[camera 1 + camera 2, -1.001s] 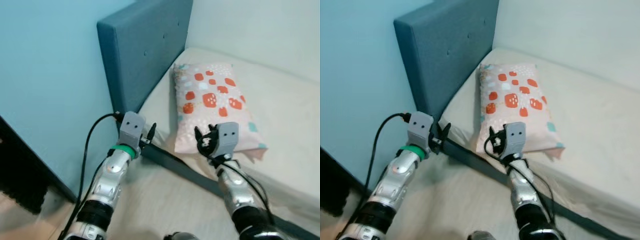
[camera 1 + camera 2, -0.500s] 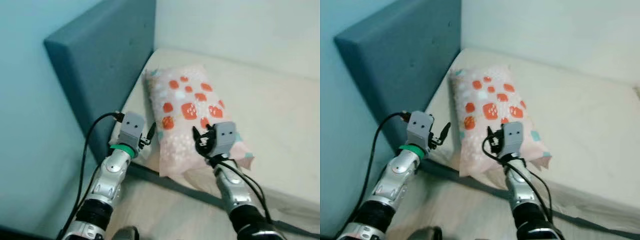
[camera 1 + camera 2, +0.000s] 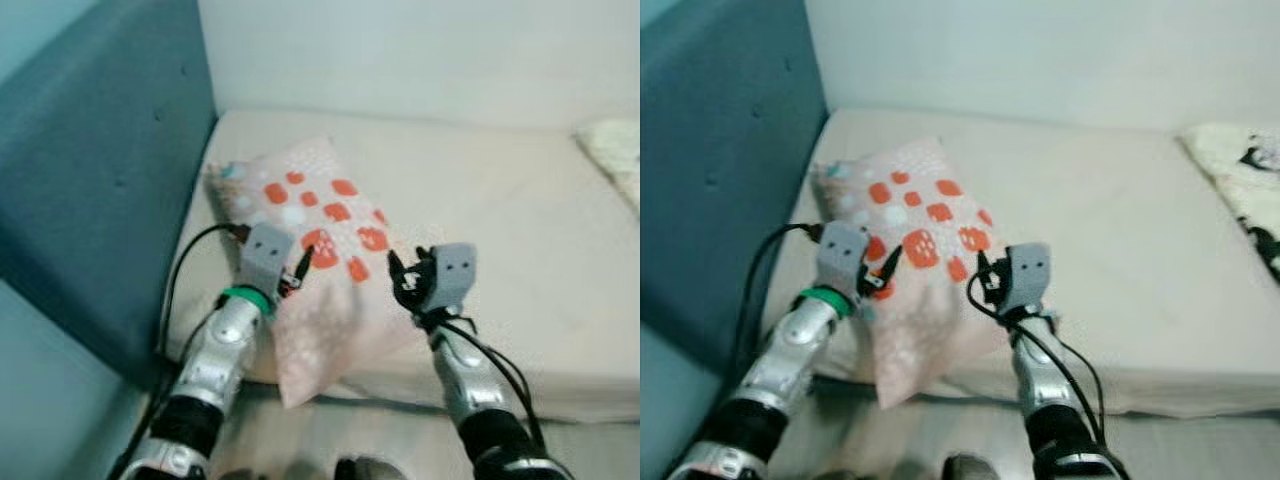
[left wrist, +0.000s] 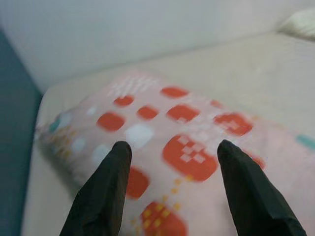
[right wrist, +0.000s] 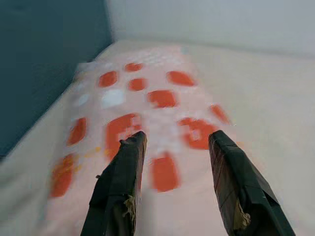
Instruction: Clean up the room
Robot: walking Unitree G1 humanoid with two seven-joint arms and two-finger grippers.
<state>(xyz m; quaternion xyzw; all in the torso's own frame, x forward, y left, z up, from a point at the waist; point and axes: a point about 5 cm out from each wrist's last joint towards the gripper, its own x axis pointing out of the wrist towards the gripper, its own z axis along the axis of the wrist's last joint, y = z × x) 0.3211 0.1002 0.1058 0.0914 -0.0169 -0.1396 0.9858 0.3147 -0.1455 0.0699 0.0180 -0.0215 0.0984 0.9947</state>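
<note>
Pink fabric with red and white squares marks your target: the pillow (image 3: pixel 320 250) lies slantwise on the cream mattress (image 3: pixel 520 220), its far end near the teal headboard (image 3: pixel 90 170) and its near corner hanging over the bed's front edge. You appear to be at the approach step of tidying the bed, with nothing gripped yet. Your left gripper (image 4: pixel 170 162) hovers over the pillow's near half with its fingers spread wide, and your right gripper (image 5: pixel 174 150) hovers by the pillow's right edge, also spread wide; I cannot tell whether either touches the cloth.

Next, you will likely need to lower both grippers onto the pillow's near corners, pinch a fold of fabric in each, then lift and swing it square against the headboard. Expect soft cloth to slip, so take a deep bite. A patterned blanket (image 3: pixel 1240 170) lies at the mattress's far right, well apart, probably a later job.
</note>
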